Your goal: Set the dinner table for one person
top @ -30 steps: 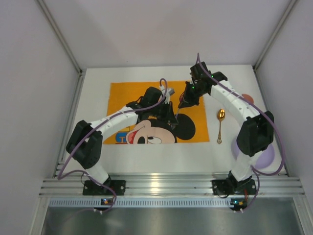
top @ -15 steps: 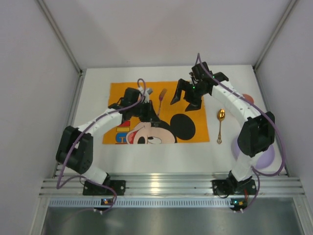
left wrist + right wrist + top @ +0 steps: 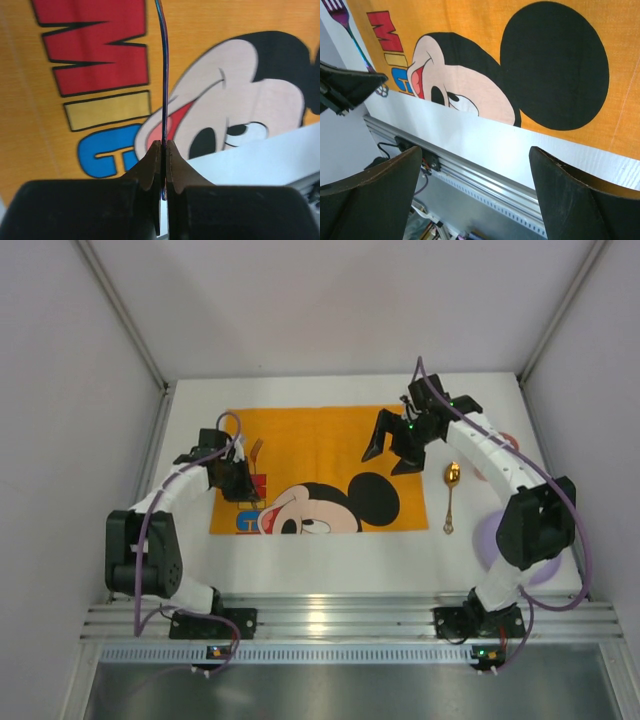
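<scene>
Nearest me, the aluminium rail [image 3: 330, 620] carries both arm bases along the near edge of the worktop [image 3: 330, 560]. The white worktop runs from that rail out to the far wall and spans the cell from left to right, with everything else lying on it.

At the near right, a purple dish [image 3: 548, 565] sits half hidden behind the right arm.

Farther out, the orange Mickey Mouse placemat [image 3: 320, 435] lies flat across the middle of the worktop. Just beside its right edge, on bare white, a gold spoon [image 3: 450, 495] lies with its bowl to the far side.

The left gripper [image 3: 163, 145] is over the placemat's left part, above the lettering. Its jaws are pinched tight on the handle of a fork [image 3: 163, 75], which I see edge-on from the left wrist. From the right wrist the fork's purple-blue tines show at the far left. I cannot tell whether the fork touches the mat.

The right gripper [image 3: 392, 452] hangs above the placemat's far right part, near Mickey's ear. Its jaws are spread wide with nothing between them.
</scene>
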